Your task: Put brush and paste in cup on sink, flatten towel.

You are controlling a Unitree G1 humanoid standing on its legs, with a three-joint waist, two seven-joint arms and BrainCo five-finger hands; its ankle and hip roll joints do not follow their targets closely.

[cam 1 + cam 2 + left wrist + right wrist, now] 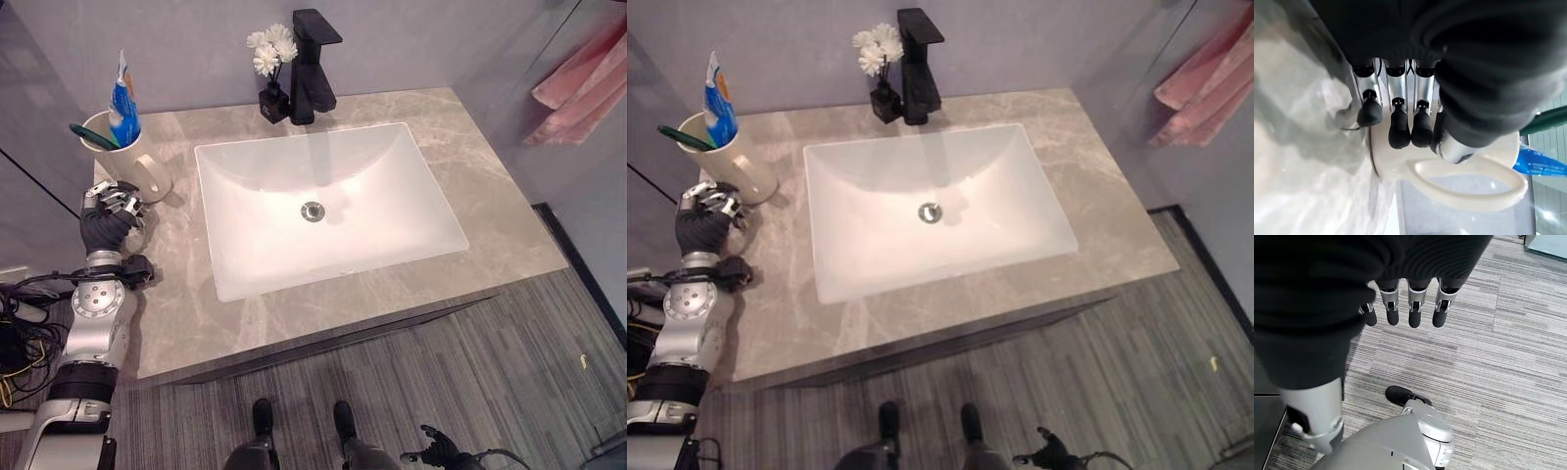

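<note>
**Brush and paste stowed; towel not yet reached**

Grey-veined stone counter (421, 137) carries a white rectangular basin (323, 206) at its centre, seen from above by the head cameras against a plain grey wall. A black faucet (312, 64) stands at 12 o'clock of the basin, with a small dark vase of white flowers (271, 54) just beside it on its 9 o'clock side. A cream cup (125, 155) sits on the counter at about 10 o'clock of the basin, its handle turned toward the robot. A green toothbrush (93, 136) leans out over the cup's rim, and a blue-and-white toothpaste tube (123, 103) stands upright inside it; both items appear already placed as the task asks.

The left hand (110, 208) hovers at 6 o'clock of the cup, just beside the handle. In the left wrist view its dark-tipped fingers (1399, 132) are half curled against the cup's wall (1386, 161) above the handle loop, enclosing nothing; the pose reads as a hand steadying or leaving the cup, not gripping it. The right hand (1400, 308) hangs low over the striped floor, fingers relaxed and empty, idle because nothing on that side needs it yet.

A pink towel (578, 83) hangs at 2 o'clock of the basin, beyond the counter's far right corner, bunched in folds. Flattening it is judged the remaining step.
</note>
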